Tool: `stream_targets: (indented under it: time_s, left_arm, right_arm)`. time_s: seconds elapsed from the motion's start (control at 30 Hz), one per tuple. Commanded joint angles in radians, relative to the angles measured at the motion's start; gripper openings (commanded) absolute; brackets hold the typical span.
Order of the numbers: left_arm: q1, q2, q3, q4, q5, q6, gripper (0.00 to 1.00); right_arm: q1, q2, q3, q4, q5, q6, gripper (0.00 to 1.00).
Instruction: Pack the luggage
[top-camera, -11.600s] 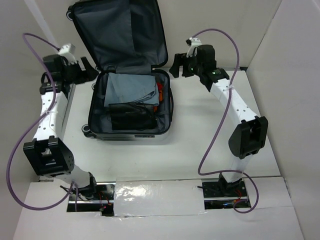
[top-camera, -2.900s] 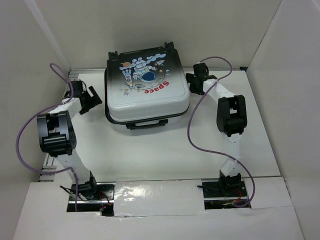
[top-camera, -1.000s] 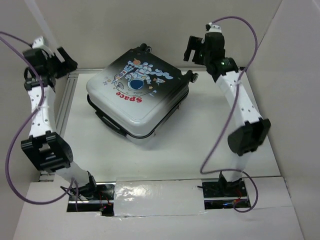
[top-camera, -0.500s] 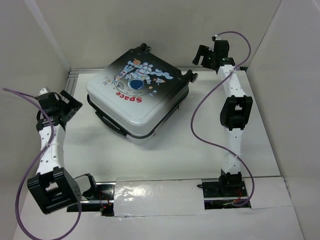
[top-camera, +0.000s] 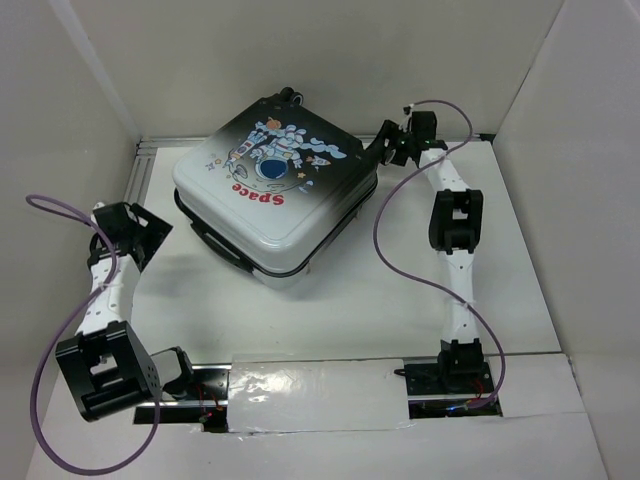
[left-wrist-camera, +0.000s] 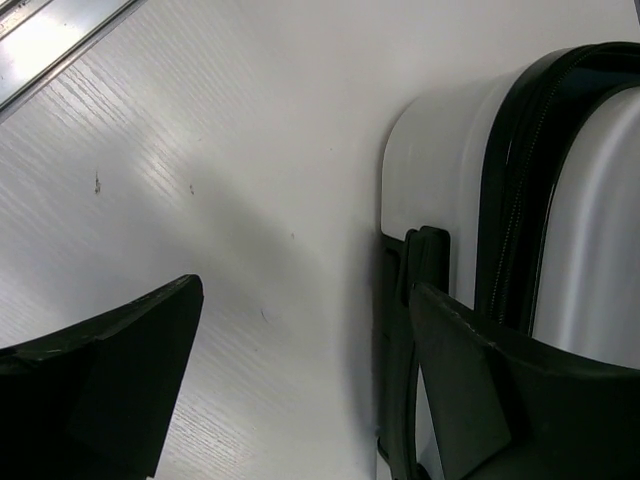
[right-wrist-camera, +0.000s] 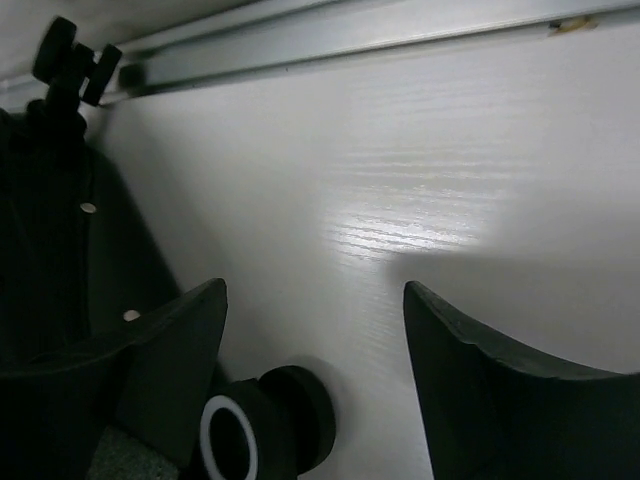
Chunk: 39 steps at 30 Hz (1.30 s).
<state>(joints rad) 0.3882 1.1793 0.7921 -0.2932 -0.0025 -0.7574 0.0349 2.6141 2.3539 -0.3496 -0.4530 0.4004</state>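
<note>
The luggage (top-camera: 270, 190) lies shut and flat on the white table (top-camera: 340, 300), turned at an angle, with its astronaut print and red "Space" facing up. My left gripper (top-camera: 150, 235) is held above the table to its left, open, with only bare table between the fingers. In the left wrist view the gripper (left-wrist-camera: 305, 290) faces the luggage's white side (left-wrist-camera: 440, 170) and black side handle (left-wrist-camera: 410, 300). My right gripper (top-camera: 385, 147) is at the case's back right corner. There the gripper (right-wrist-camera: 315, 288) stands open, with a black wheel (right-wrist-camera: 265, 430) between its fingers, which stand apart from it.
An aluminium rail (right-wrist-camera: 350, 40) runs along the table's back edge, and another (top-camera: 140, 170) along the left side. White walls (top-camera: 560, 150) close in the table. A second wheel (right-wrist-camera: 70, 60) sticks out at the case's far corner. A foil-covered strip (top-camera: 310, 395) lies between the arm bases.
Both arms have come down from high at the back. The left gripper now is held beside the case's left side, the right one at the wheel corner with its jaws slightly narrower. The luggage, open before, has been shut and turned at an angle.
</note>
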Motion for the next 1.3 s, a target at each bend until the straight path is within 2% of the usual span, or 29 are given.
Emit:
stream_targets:
  time_s: [0.0,0.2,0.33,0.53,0.7,0.77,0.9,1.03,1.2,1.27]
  left_arm:
    - [-0.006,0.017,0.007,0.057,-0.028,-0.017,0.97]
    - [-0.028,0.077,0.007,0.077,-0.028,-0.017,0.97]
    - [-0.072,0.172,0.041,0.077,-0.091,-0.037,0.97]
    - [-0.109,0.319,0.104,0.107,-0.09,-0.068,0.97]
    - [-0.129,0.419,0.168,0.209,0.024,0.016,0.95]
    - [-0.138,0.477,0.235,0.219,0.058,0.058,0.94]
    - [-0.17,0.568,0.363,0.229,0.172,0.167,0.94]
    - [-0.21,0.687,0.518,0.229,0.283,0.278,0.92]
    - [-0.299,0.813,0.734,0.114,0.251,0.348,0.91]
    - [-0.33,0.845,0.768,0.103,0.237,0.348,0.91]
  right_arm:
    - [0.037,0.056,0.07,0.066,-0.078,-0.012,0.77]
    - [0.108,0.067,0.025,0.046,-0.038,-0.133,0.76]
    - [0.117,0.067,-0.056,0.028,-0.049,-0.181,0.7]
    - [0.106,-0.015,-0.209,0.049,-0.162,-0.242,0.64]
    - [0.106,-0.145,-0.43,0.092,-0.227,-0.311,0.57]
    - [0.115,-0.201,-0.52,0.139,-0.239,-0.311,0.56]
    - [0.128,-0.392,-0.828,0.233,-0.239,-0.311,0.54]
    - [0.161,-0.546,-1.046,0.255,-0.199,-0.301,0.52]
    - [0.267,-0.716,-1.307,0.316,-0.058,-0.264,0.53]
    - [0.276,-0.741,-1.337,0.316,-0.004,-0.218,0.55]
